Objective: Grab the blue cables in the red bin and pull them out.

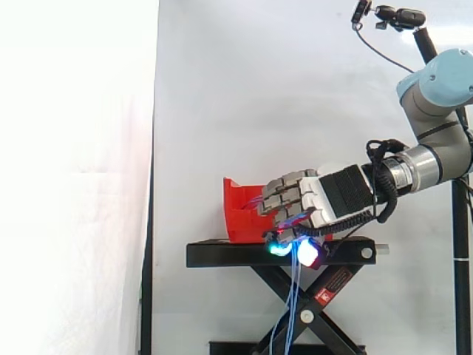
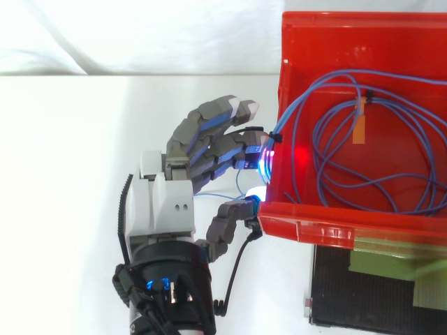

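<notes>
A red bin [image 2: 349, 28] on a black stand [image 1: 222, 255] holds loosely coiled blue cables [image 2: 293, 114]. At its open front, the hand [image 2: 167, 202] has its fingers curled, pinching several strands, which trail over the bin's edge and hang below the stand.

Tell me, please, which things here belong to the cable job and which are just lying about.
Job: hand, blue cables, red bin.
Just there: black stand, orange tag on a cable, green tape.
</notes>
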{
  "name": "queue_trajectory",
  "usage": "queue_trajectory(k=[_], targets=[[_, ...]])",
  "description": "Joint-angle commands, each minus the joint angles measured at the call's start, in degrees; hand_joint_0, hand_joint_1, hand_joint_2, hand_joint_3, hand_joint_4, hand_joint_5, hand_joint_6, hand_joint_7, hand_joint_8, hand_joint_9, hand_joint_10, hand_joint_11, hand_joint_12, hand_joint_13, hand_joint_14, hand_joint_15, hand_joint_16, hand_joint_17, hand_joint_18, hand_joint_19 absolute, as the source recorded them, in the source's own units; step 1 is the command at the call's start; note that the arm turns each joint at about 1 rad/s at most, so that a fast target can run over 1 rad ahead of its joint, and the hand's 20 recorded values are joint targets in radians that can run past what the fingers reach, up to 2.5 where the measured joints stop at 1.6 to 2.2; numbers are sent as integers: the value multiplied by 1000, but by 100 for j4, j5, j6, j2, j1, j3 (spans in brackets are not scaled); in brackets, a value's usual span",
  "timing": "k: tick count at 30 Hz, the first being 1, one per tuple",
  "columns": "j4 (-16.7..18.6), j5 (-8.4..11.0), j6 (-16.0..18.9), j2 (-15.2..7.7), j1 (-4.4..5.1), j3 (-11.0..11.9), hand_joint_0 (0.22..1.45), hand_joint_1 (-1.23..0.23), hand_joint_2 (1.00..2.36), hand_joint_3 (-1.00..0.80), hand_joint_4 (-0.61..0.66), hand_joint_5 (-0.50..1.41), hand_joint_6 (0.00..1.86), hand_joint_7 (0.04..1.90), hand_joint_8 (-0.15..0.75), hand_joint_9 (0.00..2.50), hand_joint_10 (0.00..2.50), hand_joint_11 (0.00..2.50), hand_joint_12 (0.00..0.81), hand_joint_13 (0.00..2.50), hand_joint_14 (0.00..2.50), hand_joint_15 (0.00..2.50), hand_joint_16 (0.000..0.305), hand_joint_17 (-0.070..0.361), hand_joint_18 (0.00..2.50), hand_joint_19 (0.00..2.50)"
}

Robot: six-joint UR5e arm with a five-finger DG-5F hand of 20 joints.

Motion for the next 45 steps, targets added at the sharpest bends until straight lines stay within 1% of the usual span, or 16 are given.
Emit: queue_trajectory(k=[1, 9, 19, 23, 27, 32, 39, 45], targets=[[15, 0, 9, 0, -1, -6, 847, -845, 1000, -1000, 114, 1079, 12, 784, 224, 1098, 23, 503, 283, 820, 18, 449, 35, 79, 589, 574], [15, 0, 0, 0, -1, -15, 851, -843, 1000, -1000, 108, 1092, 11, 802, 219, 1109, 21, 501, 282, 822, 18, 445, 35, 78, 590, 582], [-3, 0, 0, 0, 8, -15, 838, -839, 1000, -1000, 123, 1052, 12, 755, 221, 1097, 21, 510, 287, 820, 18, 443, 35, 79, 586, 581], [-20, -26, 0, 9, -18, -15, 829, -836, 1000, -1000, 131, 1042, 13, 752, 222, 1086, 21, 504, 287, 817, 19, 448, 36, 80, 583, 581], [-38, -44, 0, 0, -18, -15, 822, -836, 1000, -1000, 135, 1030, 13, 735, 222, 1077, 21, 504, 290, 812, 18, 449, 36, 81, 582, 581], [-47, -44, 0, 0, -18, -15, 816, -828, 1000, -1000, 150, 988, 15, 677, 224, 1056, 20, 490, 293, 809, 17, 452, 37, 82, 581, 591], [-47, -44, 0, 0, -18, -15, 812, -825, 1000, -1000, 158, 969, 15, 652, 224, 1054, 20, 492, 293, 805, 19, 448, 37, 83, 581, 590], [-47, -44, -9, 0, -10, -15, 809, -824, 1000, -1000, 164, 915, 17, 566, 223, 1047, 20, 491, 296, 805, 19, 447, 37, 84, 582, 590]])
